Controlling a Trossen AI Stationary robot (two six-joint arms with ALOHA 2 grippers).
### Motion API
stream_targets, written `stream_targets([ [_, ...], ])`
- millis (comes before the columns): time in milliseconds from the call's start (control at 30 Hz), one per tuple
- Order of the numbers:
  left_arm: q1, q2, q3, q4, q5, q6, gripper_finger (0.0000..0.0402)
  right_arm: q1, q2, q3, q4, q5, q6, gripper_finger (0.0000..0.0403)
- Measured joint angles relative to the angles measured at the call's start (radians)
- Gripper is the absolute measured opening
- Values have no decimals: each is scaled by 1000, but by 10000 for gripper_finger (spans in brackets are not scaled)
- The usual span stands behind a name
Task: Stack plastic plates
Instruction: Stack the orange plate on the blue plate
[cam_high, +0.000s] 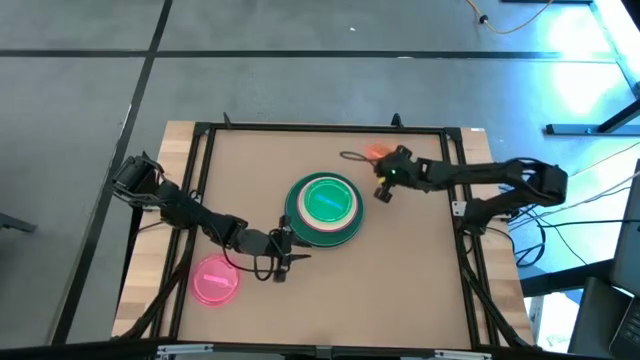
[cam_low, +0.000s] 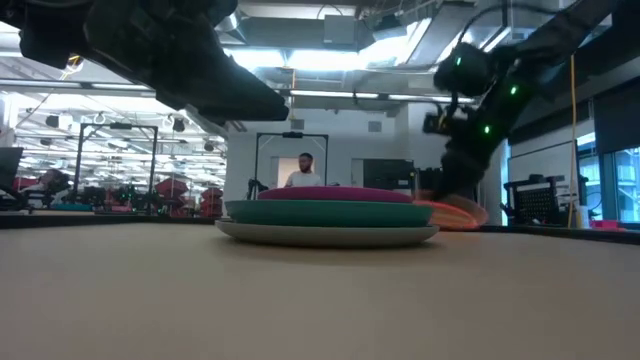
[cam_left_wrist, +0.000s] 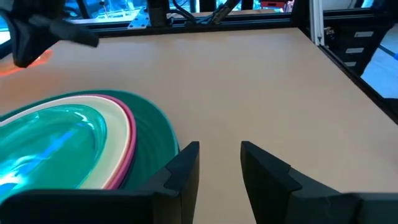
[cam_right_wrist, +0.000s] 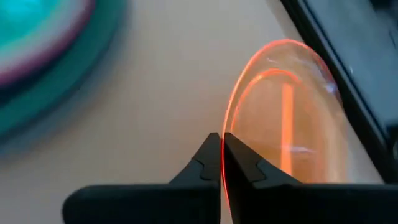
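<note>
Now | right gripper (cam_right_wrist: 221, 163) pinches orange plate (cam_right_wrist: 292, 118) rim | stack (cam_high: 323, 209) apart

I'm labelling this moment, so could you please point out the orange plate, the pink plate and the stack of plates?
orange plate (cam_right_wrist: 292, 124): right wrist view, on its face.
pink plate (cam_high: 214, 280): high view, at its centre.
stack of plates (cam_high: 324, 202): high view, on the top plate's centre.

The left arm is reaching in from the table's left edge, its elbow bent, and the left gripper (cam_high: 287, 247) is hanging low near the table's middle with its fingers (cam_left_wrist: 186, 168) standing apart. The right arm is stretching in from the right, and the right gripper (cam_high: 383, 188) is pinching tight.
</note>
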Motion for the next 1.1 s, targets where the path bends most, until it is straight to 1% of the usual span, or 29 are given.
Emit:
stream_targets([
  [200, 0, 0, 0, -3, -1, 0, 111, 140, -50, 0, 83, -18, -22, 1],
  [433, 0, 0, 0, -5, -2, 0, 111, 297, -47, 0, 263, -137, -102, 1],
  [567, 0, 0, 0, -6, -2, 0, 111, 362, -41, 0, 373, -158, -117, 1],
  [667, 0, 0, 0, -6, -2, -1, 111, 387, -18, 0, 425, -205, -131, 1],
  [767, 0, 0, 0, -6, -2, 0, 111, 387, 25, 0, 474, -244, -131, 1],
  [967, 3, 0, 0, -4, -3, 3, 111, 385, 117, 0, 551, -245, -85, 1],
  [1100, 7, 0, 0, 10, -7, 3, 111, 385, 156, 0, 571, -253, -65, 5],
])
